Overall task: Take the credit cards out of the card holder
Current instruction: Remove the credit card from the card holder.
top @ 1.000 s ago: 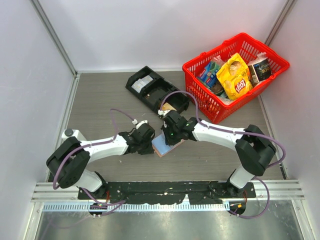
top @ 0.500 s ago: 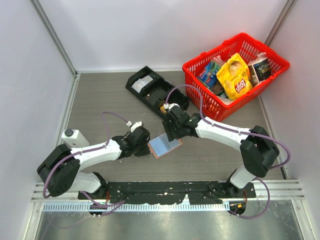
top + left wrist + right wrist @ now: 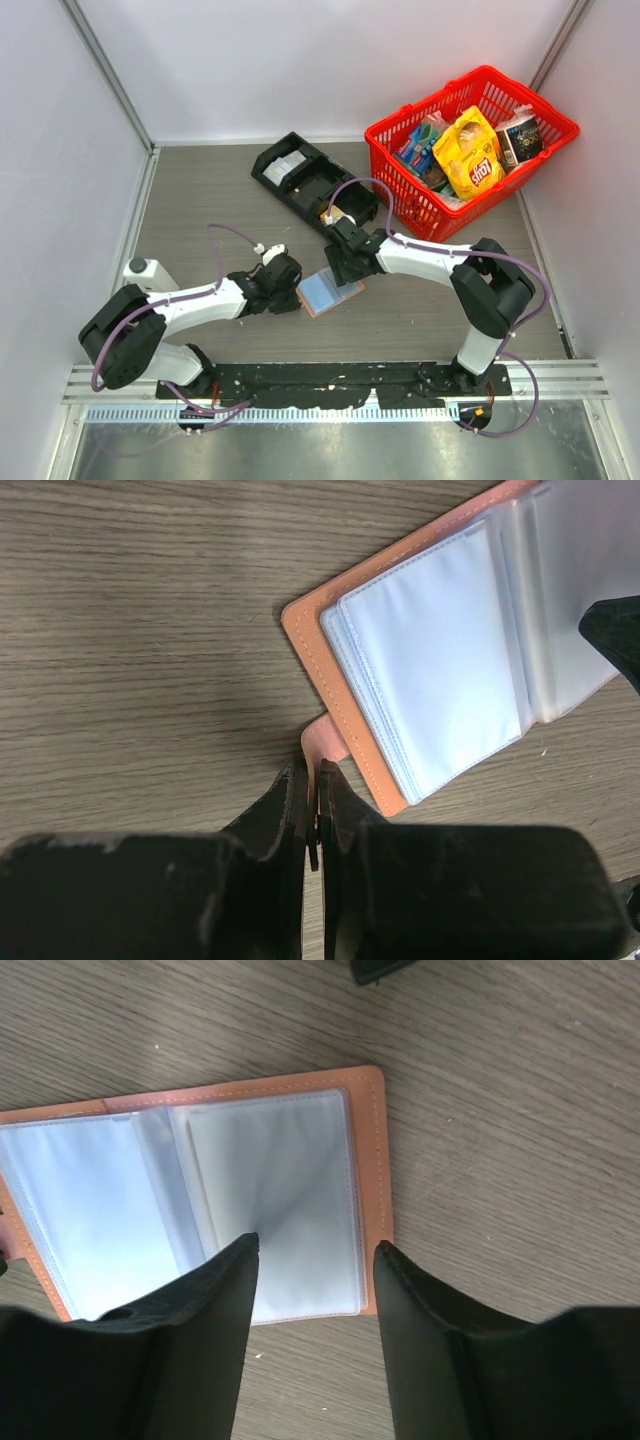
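Card holder lies open, flat, mid-counter, closer to near edge than far. Long axis runs roughly left-right, spanning gap between both hands. Left hand clenched on tab at holder's left end. Right hand released, fingers spread just above right panel, so likely the one to pull cards. Right wrist view shows clear sleeves, card edges not discernible. Top view too small to show tab grip.

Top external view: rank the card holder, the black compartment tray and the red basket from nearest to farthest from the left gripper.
1. card holder: lying open, its tab pinched by the left gripper.
2. black compartment tray: farther back, near the middle.
3. red basket: back right corner, farthest away.
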